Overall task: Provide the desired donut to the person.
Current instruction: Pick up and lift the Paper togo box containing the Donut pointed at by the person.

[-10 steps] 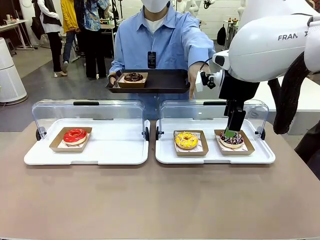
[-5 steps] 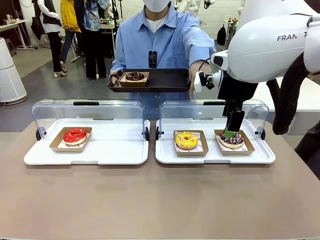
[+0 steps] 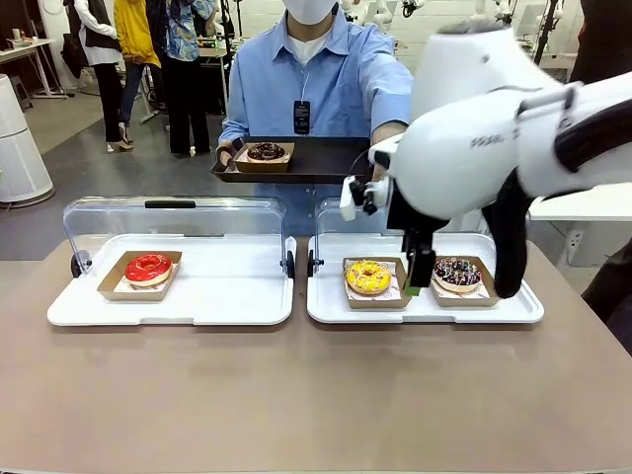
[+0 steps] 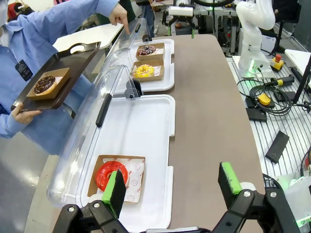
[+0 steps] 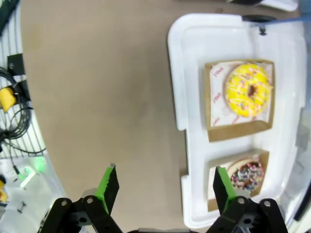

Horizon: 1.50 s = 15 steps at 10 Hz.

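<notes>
Front view, item record. Right gripper (image 3: pixel 416 284): jaws apart, empty, hung low over the right tray (image 3: pixel 331 308), between yellow donut (image 3: pixel 368 277) and sprinkled donut (image 3: pixel 457 274).

Left gripper (image 4: pixel 172 187): jaws apart, empty, off to the side of the left tray (image 4: pixel 160 126).

Person (image 3: pixel 316 84), far side: held a black tray (image 3: pixel 331 158) carrying 1 chocolate donut (image 3: pixel 265 152); the other hand (image 4: pixel 119 13) pointed down toward the right tray.

Step judged: selection, nothing gripped.

Next: centre jaws on the indicated donut, likely the yellow one, then descend.
</notes>
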Each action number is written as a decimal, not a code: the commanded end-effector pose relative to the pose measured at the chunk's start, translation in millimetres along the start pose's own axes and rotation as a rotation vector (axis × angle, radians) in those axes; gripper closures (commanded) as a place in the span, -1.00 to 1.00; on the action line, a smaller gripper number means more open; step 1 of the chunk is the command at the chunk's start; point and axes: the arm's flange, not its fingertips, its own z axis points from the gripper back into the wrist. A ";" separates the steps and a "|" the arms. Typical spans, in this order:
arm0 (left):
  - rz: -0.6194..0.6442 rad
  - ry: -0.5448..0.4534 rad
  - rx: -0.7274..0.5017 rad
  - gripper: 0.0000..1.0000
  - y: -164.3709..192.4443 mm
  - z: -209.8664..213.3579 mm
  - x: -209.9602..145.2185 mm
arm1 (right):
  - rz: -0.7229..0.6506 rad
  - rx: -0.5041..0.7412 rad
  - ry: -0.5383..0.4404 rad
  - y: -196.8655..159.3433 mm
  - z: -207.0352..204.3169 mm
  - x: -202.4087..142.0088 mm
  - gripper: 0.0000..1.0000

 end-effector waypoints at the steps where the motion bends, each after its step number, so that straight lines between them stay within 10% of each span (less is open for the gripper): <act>1: -0.009 -0.015 0.003 -1.00 -0.2 0.5 1.2 | -0.011 -0.019 0.037 -6.7 -19.8 14.6 -1.00; 15: -0.009 -0.015 0.003 -1.00 -0.2 0.5 1.2 | 0.097 -0.133 0.006 -19.0 -63.9 17.1 -1.00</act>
